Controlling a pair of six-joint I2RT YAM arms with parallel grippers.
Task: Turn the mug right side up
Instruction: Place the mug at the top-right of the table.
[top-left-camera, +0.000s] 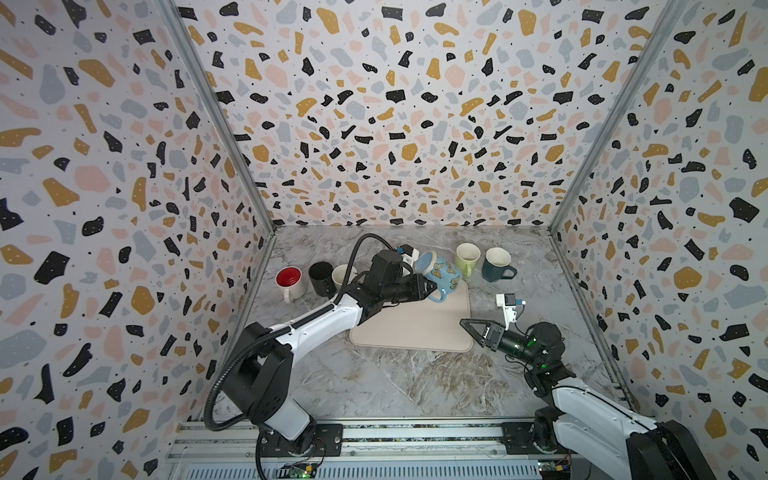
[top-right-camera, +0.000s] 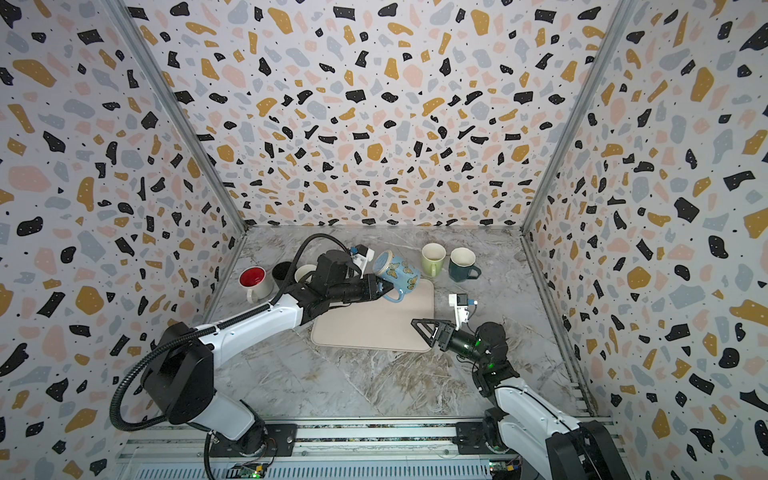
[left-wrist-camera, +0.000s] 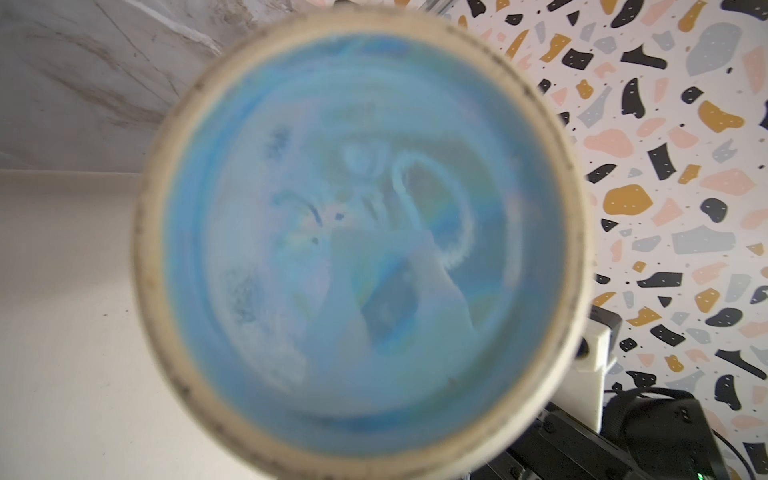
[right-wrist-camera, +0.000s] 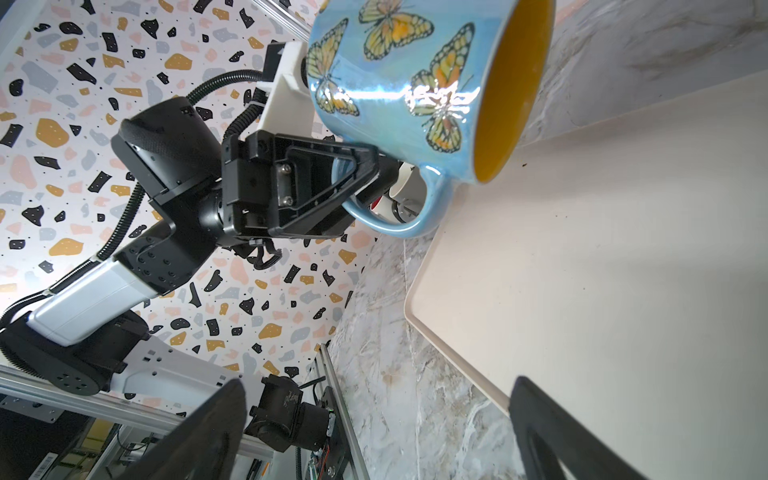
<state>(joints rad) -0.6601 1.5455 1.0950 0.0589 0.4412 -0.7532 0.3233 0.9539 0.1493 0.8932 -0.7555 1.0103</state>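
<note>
**Butterfly mug tipped in the left gripper over the mat**

In both top views I am watching the left gripper (top-left-camera: 430, 287) (top-right-camera: 386, 287) reaching across the marble desk (top-left-camera: 395, 382). It is holding the blue butterfly mug (top-left-camera: 439, 274) (top-right-camera: 397, 272) over the far edge of the beige mat (top-left-camera: 411, 328). Its jaws are pinching the mug's handle. The mug is leaning well over, with its base pointing up and back toward the wrist. The right gripper (top-left-camera: 467, 326) (top-right-camera: 417, 325) is held up at the near right corner of the mat, jaws spread wide with nothing between them. Along the back left, a red-lined white mug (top-left-camera: 289, 279), a black mug (top-left-camera: 321, 277) and a cream mug (top-left-camera: 341, 273) are standing together. A light green mug (top-left-camera: 467, 257) and a dark teal mug (top-left-camera: 497, 264) are standing upright at the back right.

Through the left wrist camera I am getting the mug's blurred blue underside (left-wrist-camera: 361, 249), ringed by a pale foot and filling most of the frame. The mat (left-wrist-camera: 62, 311) and desk (left-wrist-camera: 83, 83) are showing behind it.

Through the right wrist camera the mug (right-wrist-camera: 407, 83) is lying nearly sideways, its yellow inside facing the mat (right-wrist-camera: 602, 249). The left jaws are closed on the handle (right-wrist-camera: 399, 224). I cannot tell whether the rim is touching the mat. My right fingers (right-wrist-camera: 208, 432) are standing far apart at the frame's edge.
</note>
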